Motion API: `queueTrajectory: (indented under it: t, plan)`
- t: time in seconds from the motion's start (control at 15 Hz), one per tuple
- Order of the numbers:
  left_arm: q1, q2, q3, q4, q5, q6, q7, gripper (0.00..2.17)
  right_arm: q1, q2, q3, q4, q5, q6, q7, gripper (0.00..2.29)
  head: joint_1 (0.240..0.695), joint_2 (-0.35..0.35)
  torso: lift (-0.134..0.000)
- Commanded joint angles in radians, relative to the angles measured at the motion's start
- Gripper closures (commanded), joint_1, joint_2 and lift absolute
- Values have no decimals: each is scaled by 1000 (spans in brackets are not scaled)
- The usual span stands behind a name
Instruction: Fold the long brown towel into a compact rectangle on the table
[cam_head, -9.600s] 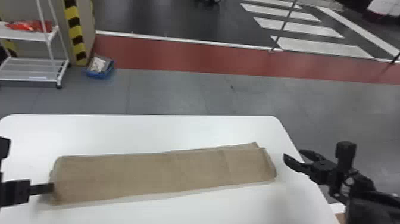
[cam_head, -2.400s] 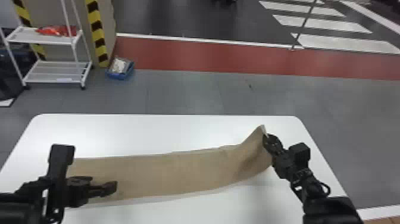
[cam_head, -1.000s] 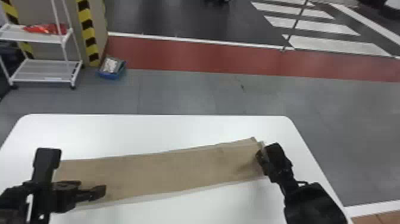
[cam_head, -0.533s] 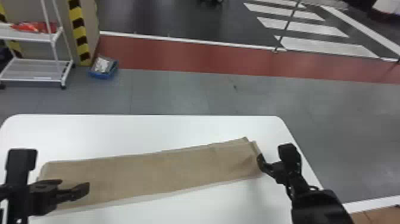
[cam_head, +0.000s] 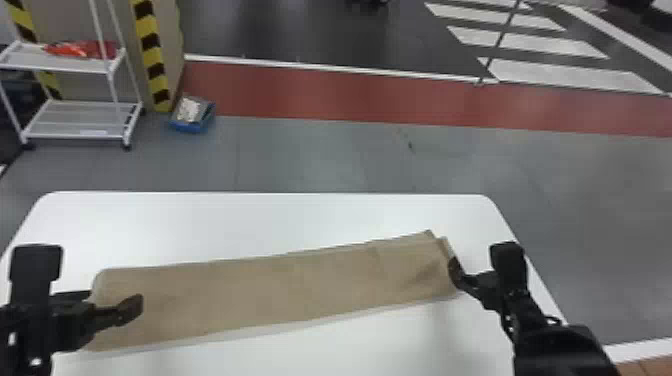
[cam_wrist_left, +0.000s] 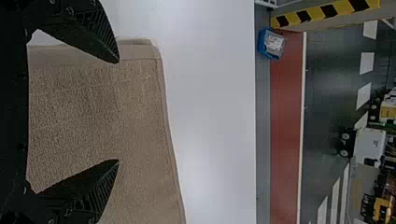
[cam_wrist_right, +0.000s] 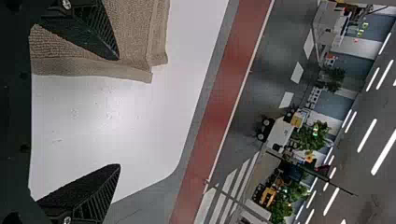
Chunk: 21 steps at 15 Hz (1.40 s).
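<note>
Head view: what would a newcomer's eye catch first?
The long brown towel, lying slightly slanted across much of the white table. Next, two open black grippers: the left gripper over the towel's left end, the right gripper at its right end. Beyond the table, a red floor band stands out.

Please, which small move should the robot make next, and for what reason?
Probably the right gripper should go down to the towel's right edge. Its open fingers sit astride that edge, one over the towel, the other over the table, and the towel lies long, not yet folded end to end.
</note>
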Motion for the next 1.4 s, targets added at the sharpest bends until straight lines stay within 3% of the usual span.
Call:
queueTrajectory:
  t: [0.0,0.4,0.67,0.8,0.87,0.93,1.07,1.13,1.33]
  plan:
    - [-27,9,-10,33,-27,61,26,137,-1,1,-1,-1,-2,-10,18,97,695,-182,0]
    - [-65,18,-16,83,-51,73,24,215,-1,0,-8,1,-2,-35,24,130,695,-141,0]
    - [-85,23,-16,88,-53,153,1,441,-1,0,-10,1,-2,-41,26,130,695,-143,0]
    - [-90,26,-16,88,-54,184,-5,842,1,1,-8,-1,-6,-47,39,130,695,-144,0]
    - [-90,26,-16,86,-56,193,-8,1200,1,1,-8,-1,-6,-50,39,130,695,-142,0]
    - [-90,26,-15,85,-54,196,-11,1423,1,1,-7,-1,-6,-50,39,130,695,-140,0]
    - [-88,26,-10,76,-48,202,-19,1450,2,1,-8,-2,-9,-62,39,130,695,-138,0]
    - [-83,26,-2,67,-31,199,-19,1595,4,3,-8,-7,-9,-62,41,134,695,-138,0]
    - [-59,23,48,2,29,202,-43,1595,35,9,4,-50,-29,-56,56,134,695,-136,0]
